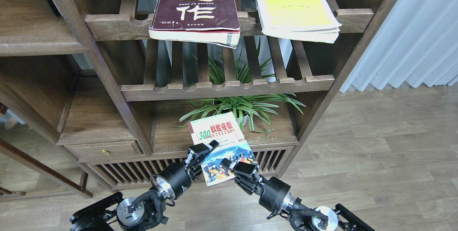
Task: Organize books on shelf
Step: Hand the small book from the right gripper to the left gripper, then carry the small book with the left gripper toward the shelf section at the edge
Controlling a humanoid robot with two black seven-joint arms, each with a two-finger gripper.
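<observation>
The thick maroon book [195,9] with white characters lies flat on the top slatted rack, overhanging its front rail. The yellow-green book [295,9] lies flat to its right on the same rack. The "300" book [220,141] with the colourful picture is held tilted in the air in front of the plant. My left gripper [202,152] is closed on its left edge. My right gripper [239,168] is opening at its lower right corner. A solid dark brown shelf board [168,138] sits behind the held book, under the plant.
A green spider plant [239,107] stands on the solid board below the empty middle slatted rack [229,87]. More solid boards are at left [93,123] and upper left [32,43]. A drawer [103,151] sits lower left. White curtain [411,37] and wood floor are at right.
</observation>
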